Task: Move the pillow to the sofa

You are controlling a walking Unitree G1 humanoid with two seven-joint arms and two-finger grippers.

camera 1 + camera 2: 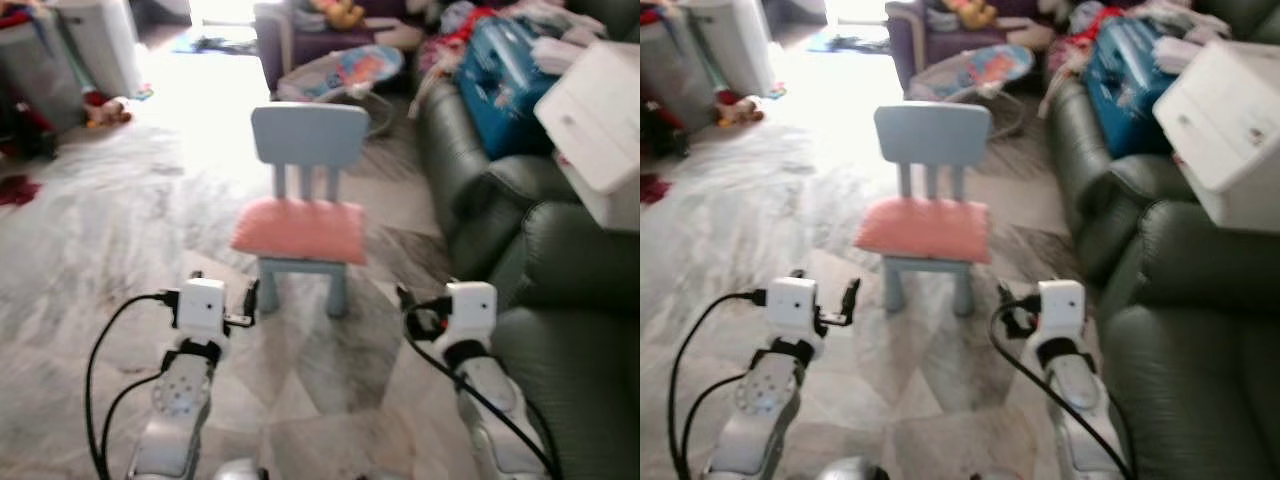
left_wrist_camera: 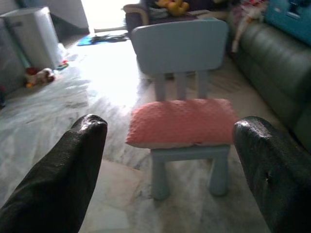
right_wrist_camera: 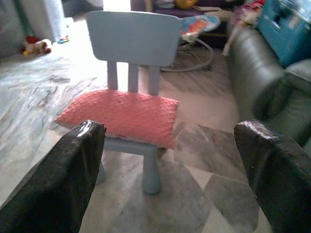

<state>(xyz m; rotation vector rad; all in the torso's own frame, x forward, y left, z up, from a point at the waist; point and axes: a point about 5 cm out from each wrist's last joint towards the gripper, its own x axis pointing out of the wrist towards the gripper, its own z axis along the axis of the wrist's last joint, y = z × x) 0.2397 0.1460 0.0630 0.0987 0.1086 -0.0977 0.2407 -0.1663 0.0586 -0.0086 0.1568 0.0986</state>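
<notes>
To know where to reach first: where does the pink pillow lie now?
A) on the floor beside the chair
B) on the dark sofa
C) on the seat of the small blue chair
C: the pink pillow lies across the seat of the small blue chair, apart from the sofa.

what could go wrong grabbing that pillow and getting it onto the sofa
The pillow overhangs the seat of a light chair, so a claw could shove or tip the chair. Both claws, left claw and right claw, are open but short of it. The sofa holds boxes, but its near seat is clear.
</notes>
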